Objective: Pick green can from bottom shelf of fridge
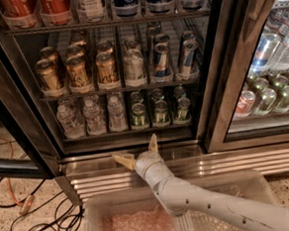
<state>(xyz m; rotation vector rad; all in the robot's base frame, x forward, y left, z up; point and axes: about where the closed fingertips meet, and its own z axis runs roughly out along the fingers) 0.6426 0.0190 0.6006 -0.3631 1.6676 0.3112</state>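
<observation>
Camera view: gripper (135, 148) fingers spread, empty, low before bottom shelf (86, 137) front edge. Risk: wide fingers clip water bottles (115, 114) or neighbouring cans (160, 112) reaching green can (139, 116), toppling them.

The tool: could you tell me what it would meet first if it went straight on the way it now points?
Likely the front rail of the bottom shelf, between the water bottles and the nearest green can. The open tool sits low before the fridge; depth is unclear.
</observation>
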